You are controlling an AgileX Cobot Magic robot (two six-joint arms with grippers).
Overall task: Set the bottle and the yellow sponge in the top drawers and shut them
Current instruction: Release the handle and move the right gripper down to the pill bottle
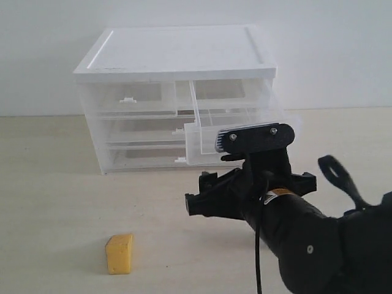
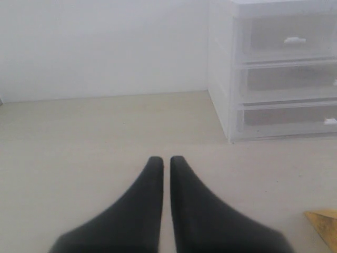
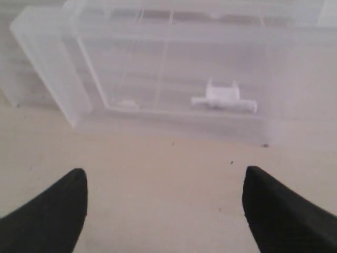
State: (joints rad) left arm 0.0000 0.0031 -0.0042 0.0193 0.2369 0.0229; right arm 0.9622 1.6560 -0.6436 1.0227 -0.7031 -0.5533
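**While the right top drawer (image 1: 199, 144) stands pulled out, yellow sponge (image 1: 119, 253) lies outside**

It sits toward the near left corner of the bench (image 1: 55, 184). The right arm (image 1: 294, 233) hides part of the drawer front. The right gripper (image 3: 166, 176) gapes wide. The left gripper (image 2: 166, 161) is pressed together, empty.

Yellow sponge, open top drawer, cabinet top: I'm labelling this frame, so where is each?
yellow sponge (image 1: 119, 254): exterior view, middle of its front face.
open top drawer (image 1: 199, 142): exterior view, bare left part of its front wall.
cabinet top (image 1: 177, 52): exterior view, centre of the white panel.
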